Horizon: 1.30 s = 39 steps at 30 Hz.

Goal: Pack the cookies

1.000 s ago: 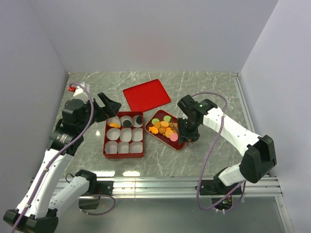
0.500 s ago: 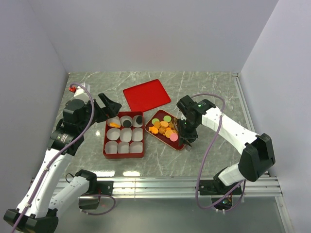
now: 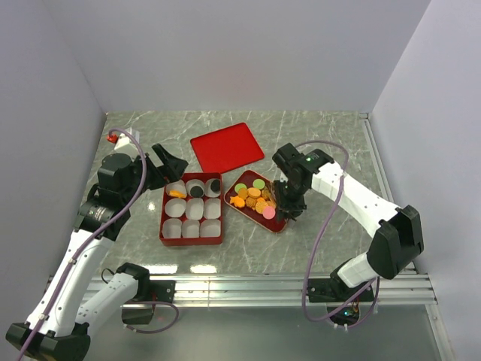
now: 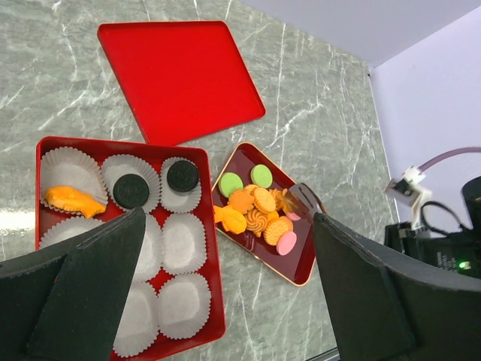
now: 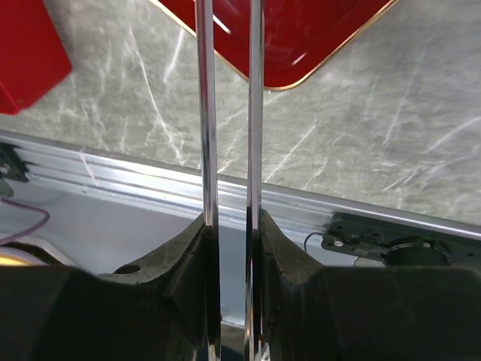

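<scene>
Pinch probably light, brittle cookies (image 4: 263, 201) gently by the rim, with left gripper (image 4: 227, 218) spread wide, right gripper (image 3: 287, 207) nearly together, its hold unclear.

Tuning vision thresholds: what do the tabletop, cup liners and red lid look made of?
The tabletop looks like polished grey-green marble or marble-print laminate: white veins, light glare. The cup liners look like matte white pleated paper. The red lid looks like smooth semi-gloss plastic or lacquer, uncertain.
</scene>
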Each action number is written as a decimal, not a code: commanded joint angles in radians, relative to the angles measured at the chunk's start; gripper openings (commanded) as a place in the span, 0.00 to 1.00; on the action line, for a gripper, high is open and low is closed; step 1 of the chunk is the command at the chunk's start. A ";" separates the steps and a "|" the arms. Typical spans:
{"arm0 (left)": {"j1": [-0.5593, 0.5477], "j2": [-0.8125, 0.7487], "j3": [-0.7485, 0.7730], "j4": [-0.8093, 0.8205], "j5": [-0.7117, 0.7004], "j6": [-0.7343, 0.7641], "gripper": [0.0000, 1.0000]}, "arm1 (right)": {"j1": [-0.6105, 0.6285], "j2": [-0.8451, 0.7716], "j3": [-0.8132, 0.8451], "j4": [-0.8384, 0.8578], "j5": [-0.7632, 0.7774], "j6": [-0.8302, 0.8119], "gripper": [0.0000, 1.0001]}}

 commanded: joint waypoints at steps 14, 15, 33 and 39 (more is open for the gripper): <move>-0.003 -0.008 0.024 0.006 -0.052 -0.004 0.99 | 0.101 0.135 0.454 -0.078 -0.073 -0.051 0.23; -0.003 -0.008 0.028 -0.006 -0.083 -0.002 0.99 | 0.135 0.157 0.482 -0.086 -0.073 -0.054 0.22; -0.003 -0.040 0.034 -0.025 -0.075 0.010 0.99 | 0.399 0.545 0.852 -0.103 -0.211 -0.094 0.21; -0.003 -0.037 0.030 -0.017 -0.066 0.010 0.99 | 0.420 0.622 0.888 -0.098 -0.217 -0.100 0.21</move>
